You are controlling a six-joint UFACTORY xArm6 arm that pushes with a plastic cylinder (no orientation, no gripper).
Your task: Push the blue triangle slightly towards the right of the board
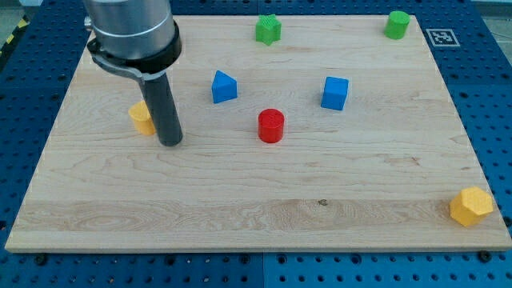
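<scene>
The blue triangle sits on the wooden board, left of the board's middle and toward the view's top. My tip rests on the board to the lower left of the blue triangle, clearly apart from it. The tip stands just right of a yellow block, which the rod partly hides; I cannot tell if they touch.
A red cylinder stands right of and below the blue triangle. A blue cube lies further right. A green star-shaped block and a green cylinder sit at the top edge. A yellow hexagon is at the bottom right corner.
</scene>
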